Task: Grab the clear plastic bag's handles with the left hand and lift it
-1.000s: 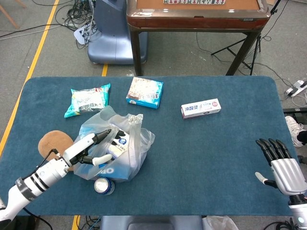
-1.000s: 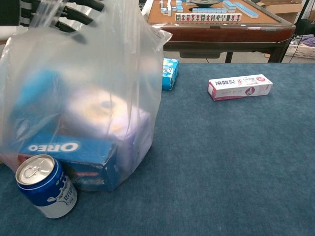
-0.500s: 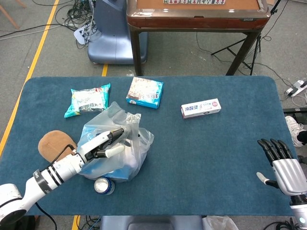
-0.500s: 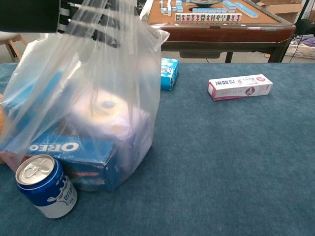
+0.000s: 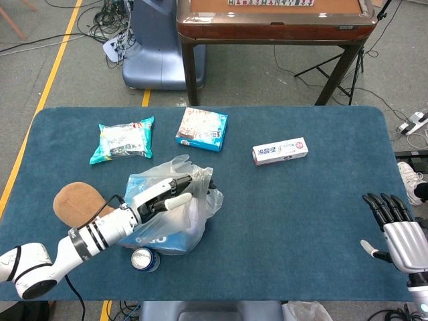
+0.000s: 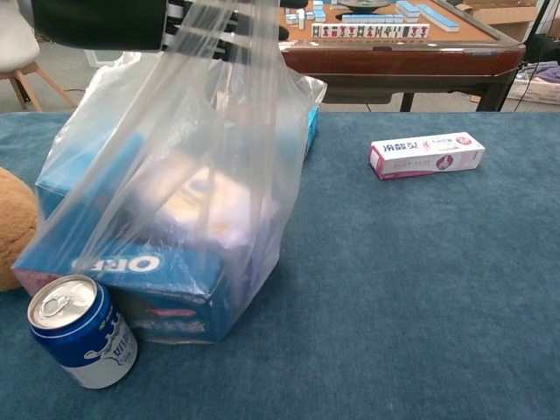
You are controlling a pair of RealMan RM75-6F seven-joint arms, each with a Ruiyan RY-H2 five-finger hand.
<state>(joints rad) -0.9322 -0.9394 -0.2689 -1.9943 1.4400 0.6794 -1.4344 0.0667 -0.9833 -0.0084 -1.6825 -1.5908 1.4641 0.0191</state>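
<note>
1. Left hand (image 5: 175, 196) sits at the top of the bag (image 5: 175, 217), fingers curled around the gathered handles (image 6: 229, 35); in the chest view the plastic runs taut from that grip down to the load, so the hand appears to be holding them.
2. Right hand (image 5: 400, 235) rests well apart at the table's (image 5: 301, 221) right edge, fingers spread and holding nothing.
3. Bag stands on the left-front part of the table, just behind a can (image 6: 80, 344) and beside a brown round object (image 5: 75, 200). Its base looks to be on the cloth, so I judge the lift only beginning.
4. Inside, a blue Oreo box (image 6: 144, 280) lies at the bottom with other packs above it, blurred through the film.
5. Handling: the film is thin, soft and slippery, with no stiffness of its own. The boxed contents give it moderate weight, all of it hanging from the two handle strips, which will stretch and narrow under load.
6. Where to hold: both handle loops together, high up and wrapped well into the palm, so neither strip slides out between fingers.
7. Risks: if only one loop is caught the bag will tip and spill; a slanted pull could drag the base into the can. A straight upward pull seems safest.
8. Snack packs (image 5: 122, 140) (image 5: 201, 128) and a toothpaste box (image 5: 279, 151) lie farther back, apart from the bag.
</note>
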